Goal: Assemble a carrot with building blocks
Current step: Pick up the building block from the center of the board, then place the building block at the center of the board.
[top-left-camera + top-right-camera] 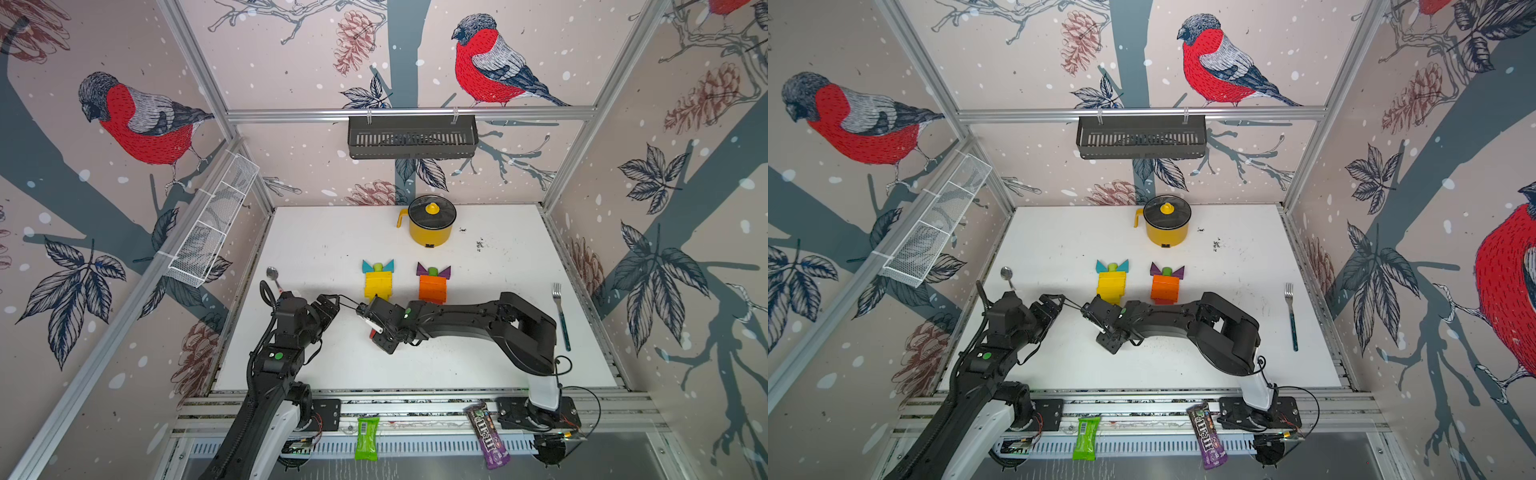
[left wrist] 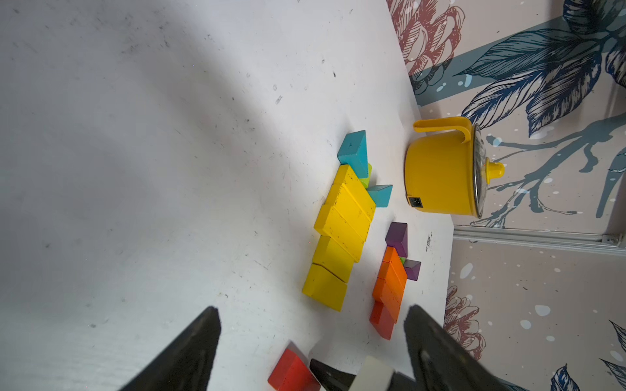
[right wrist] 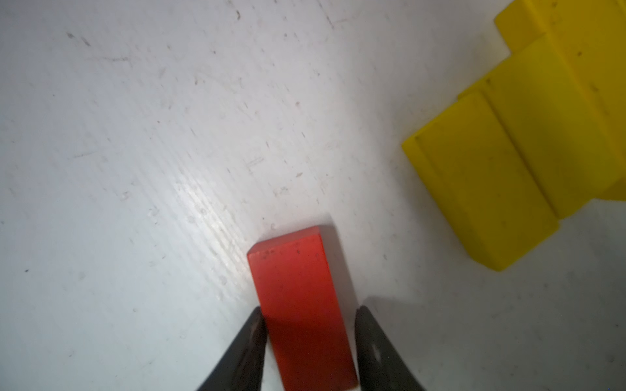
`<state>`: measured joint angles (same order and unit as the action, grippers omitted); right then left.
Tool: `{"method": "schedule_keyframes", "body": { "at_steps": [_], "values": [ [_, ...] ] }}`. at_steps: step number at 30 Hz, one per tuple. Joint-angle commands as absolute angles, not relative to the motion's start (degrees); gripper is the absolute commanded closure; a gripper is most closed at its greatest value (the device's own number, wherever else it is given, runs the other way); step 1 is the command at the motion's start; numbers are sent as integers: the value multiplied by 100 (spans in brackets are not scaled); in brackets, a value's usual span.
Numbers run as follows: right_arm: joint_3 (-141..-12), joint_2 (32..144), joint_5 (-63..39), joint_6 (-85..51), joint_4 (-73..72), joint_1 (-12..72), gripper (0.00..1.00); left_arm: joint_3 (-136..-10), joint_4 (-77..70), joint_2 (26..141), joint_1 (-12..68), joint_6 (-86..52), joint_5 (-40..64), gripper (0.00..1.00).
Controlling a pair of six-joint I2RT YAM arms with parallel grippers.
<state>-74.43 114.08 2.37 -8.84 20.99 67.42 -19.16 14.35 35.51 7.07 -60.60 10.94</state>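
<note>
Right jaws straddle red block [image 3: 301,304] on worktop [image 3: 135,135], grip unconfirmed, presumably for pickup; left jaws spread, standing clear.

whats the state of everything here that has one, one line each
pot, upright, lid on
yellow carrot, laid out flat
orange carrot, laid out flat
red block, lying flat
left end effector, open, empty
right end effector, jaws straddling red block, grip unclear

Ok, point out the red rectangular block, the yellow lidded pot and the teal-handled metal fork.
red rectangular block [image 3: 301,304]: right wrist view, top face.
yellow lidded pot [image 1: 430,235]: in a top view, side wall.
teal-handled metal fork [image 1: 562,320]: in a top view, handle.
</note>
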Motion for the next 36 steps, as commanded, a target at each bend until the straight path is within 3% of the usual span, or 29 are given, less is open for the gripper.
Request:
{"method": "schedule_keyframes", "body": {
  "at_steps": [1, 5, 13, 22, 29, 36],
  "values": [
    [-7382, 11397, 221, -855, 2018, 6767, 65, -1948, 1378, 3666, 694, -6082, 1171, 14],
    [-7211, 11215, 432, -939, 1918, 6778, 79, -1981, 1258, 3802, 693, -6080, 1221, 14],
    [-6757, 10388, 868, -1124, 1984, 6634, 80, -2107, 761, 4148, 694, -5933, 1547, 15],
    [-5485, 9021, 1330, -1645, 2128, 6073, 80, -2255, -561, 4953, 763, -5918, 2671, 16],
    [-4901, 8333, 1621, -2000, 2392, 5706, 80, -2366, -1107, 5235, 1616, -5863, 2183, 16],
    [-4778, 7955, 1705, -2082, 2710, 5525, 80, -2394, -1390, 5714, 1928, -5976, 2206, 16]
  ]
}}
